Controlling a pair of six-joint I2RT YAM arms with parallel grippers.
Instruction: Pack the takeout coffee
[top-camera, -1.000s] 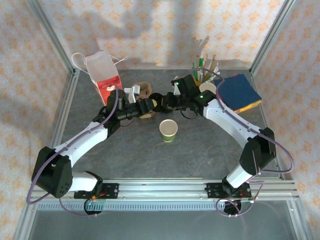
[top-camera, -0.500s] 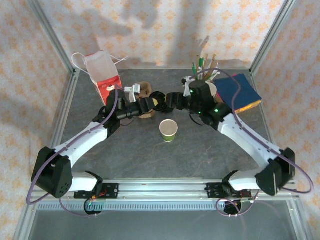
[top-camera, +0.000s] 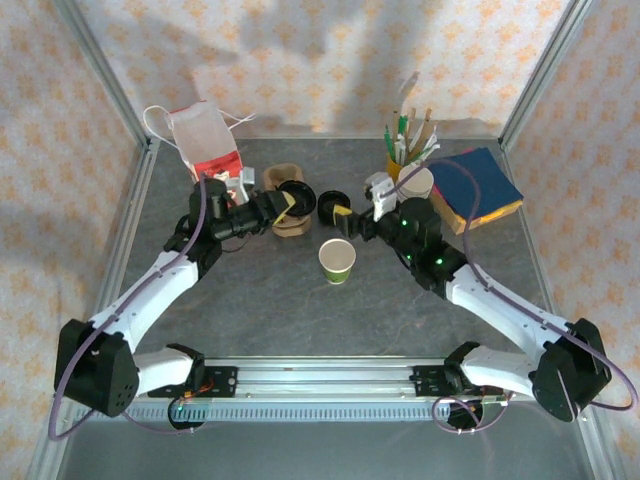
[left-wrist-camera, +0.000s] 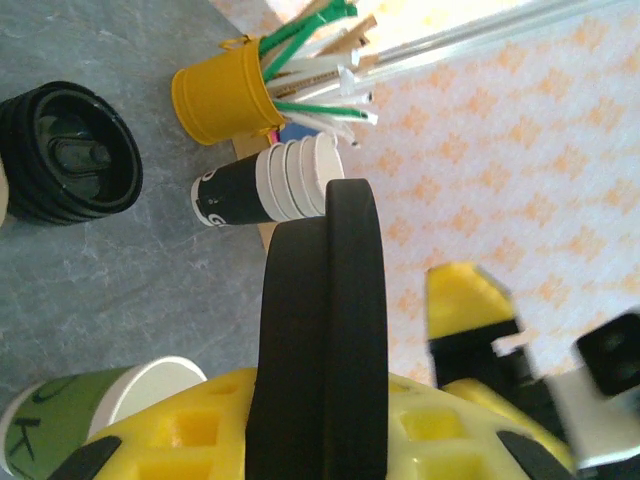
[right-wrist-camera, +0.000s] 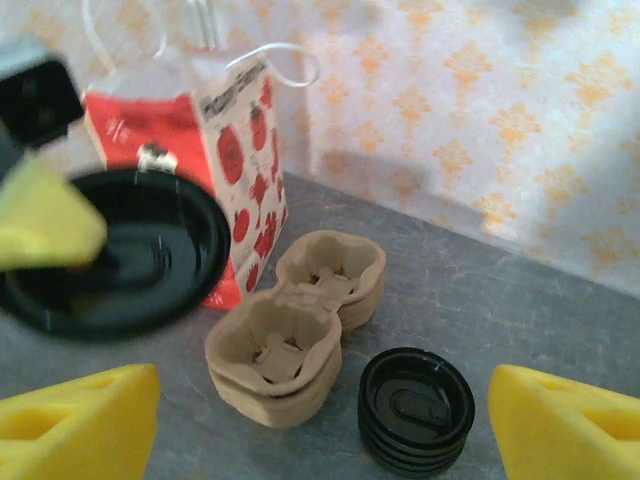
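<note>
The right jaws stand released, spread wide with nothing between them. The left jaws are clenched on a single black lid (top-camera: 293, 192), pinching it at the rim.

Nearest the arm bases we find the green cup (top-camera: 337, 260), upright on the worktop (top-camera: 250, 300) with its mouth open and no lid on it, so we judge the takeout coffee not yet whole. The right jaws hang just beyond the cup, a touch to its right. The left jaws sit farther back, to the cup's left and apart from it.

The held lid is tilted rather than flat, while the cup's long axis runs straight up. We reckon the lid must be levelled and brought nearward and rightward to meet the cup's rim. The right jaws are the closer pair and could steady the cup.

Behind the cup lie the stack of lids (top-camera: 330, 207) and the cardboard carriers (top-camera: 292, 227). Farthest back, to the cup's left, is the red-and-white bag (top-camera: 205, 150).
</note>
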